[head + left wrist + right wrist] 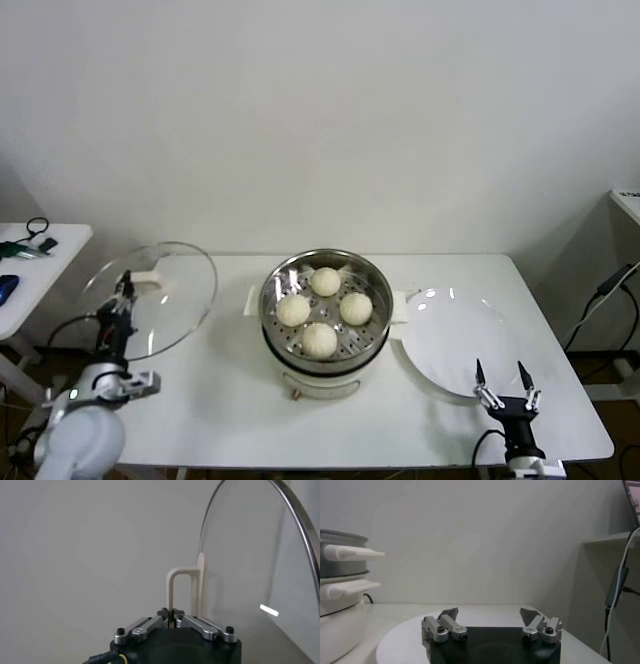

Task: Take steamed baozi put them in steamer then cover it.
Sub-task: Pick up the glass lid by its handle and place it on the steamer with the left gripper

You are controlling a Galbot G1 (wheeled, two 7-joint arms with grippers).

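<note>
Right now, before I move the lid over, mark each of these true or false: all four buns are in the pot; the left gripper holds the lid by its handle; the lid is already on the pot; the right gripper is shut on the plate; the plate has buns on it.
1. All four buns are in the pot. True.
2. The left gripper holds the lid by its handle. True.
3. The lid is already on the pot. False: it is held tilted, off to the pot's left.
4. The right gripper is shut on the plate. False: it is open, holding nothing, at the plate's near edge.
5. The plate has buns on it. False: it is bare.
</note>
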